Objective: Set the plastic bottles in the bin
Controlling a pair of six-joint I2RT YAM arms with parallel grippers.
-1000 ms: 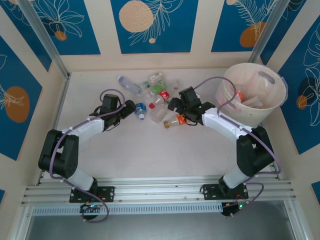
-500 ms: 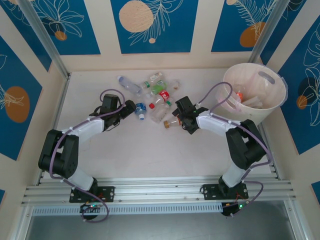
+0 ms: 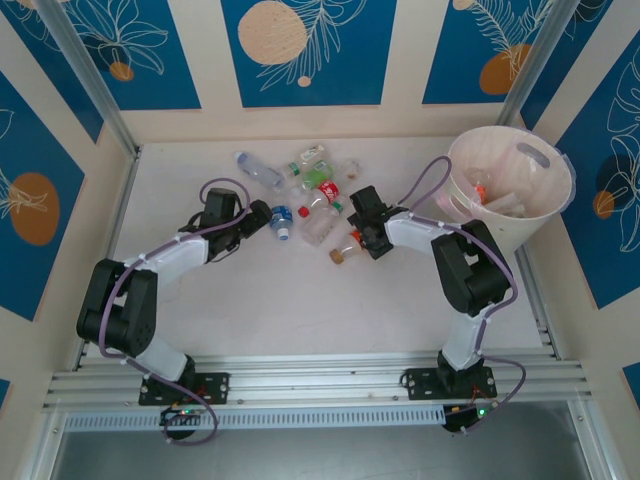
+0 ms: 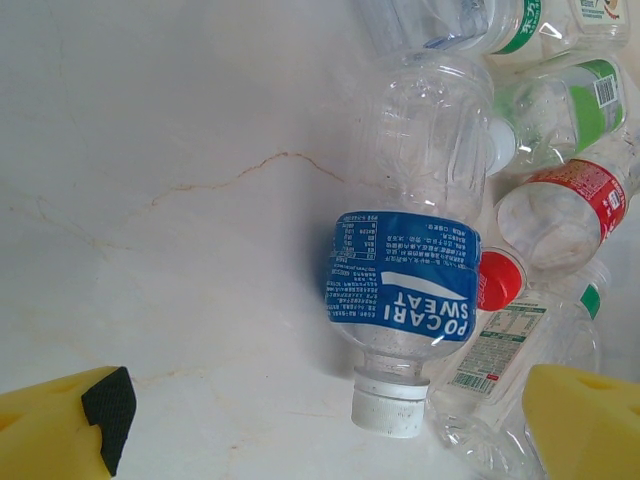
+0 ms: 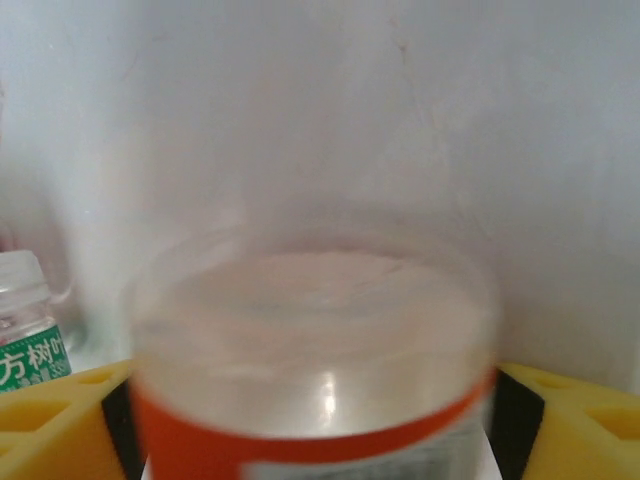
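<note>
The plastic bottles lie in a loose heap [image 3: 312,190] at mid-table. My right gripper [image 3: 360,238] is down at the heap's near right edge. It is closing on a clear bottle with an orange label [image 5: 310,340], whose sides meet both black pads; its orange cap [image 3: 337,256] points toward the near edge. My left gripper [image 3: 266,217] stands open just left of a blue-labelled bottle [image 4: 402,290]. That bottle's white cap [image 4: 390,401] points back between the yellow fingers [image 4: 60,425]. The pale pink-white bin [image 3: 560,175] stands at the far right with several bottles inside.
Red-labelled [image 4: 565,205] and green-labelled [image 4: 560,110] bottles crowd right behind the blue one. A green-printed bottle [image 5: 25,335] sits left of my right gripper. Cream walls and metal posts ring the white table [image 3: 300,300]; the bin's wall is close to my right arm's elbow.
My right gripper dropped toward the near edge onto the orange-labelled bottle and its jaws narrowed round it; the bottle turned a little. The left arm has not moved.
</note>
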